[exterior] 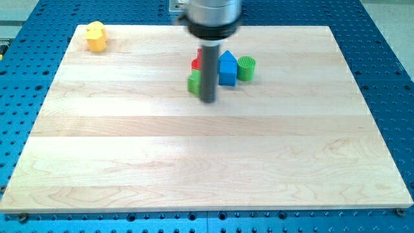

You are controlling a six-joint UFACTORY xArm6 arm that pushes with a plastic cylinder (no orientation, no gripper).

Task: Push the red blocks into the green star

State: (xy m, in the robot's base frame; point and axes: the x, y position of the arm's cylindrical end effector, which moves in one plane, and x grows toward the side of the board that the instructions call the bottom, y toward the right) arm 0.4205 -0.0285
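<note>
My tip [208,99] sits at the cluster's lower edge, touching or just beside a green block [193,83]. No jaws on me, just the rod. Red block [196,63] mostly hidden behind the rod, beside blue block [227,68] and ribbed green cylinder. Looks nearly done; can't confirm contact.

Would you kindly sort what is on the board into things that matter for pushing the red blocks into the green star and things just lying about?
Part of the job:
- red block, mostly hidden behind the rod
- green block, shape unclear
- my tip, just right of that green block

Lying about:
- blue block
- green cylinder
- yellow block
</note>
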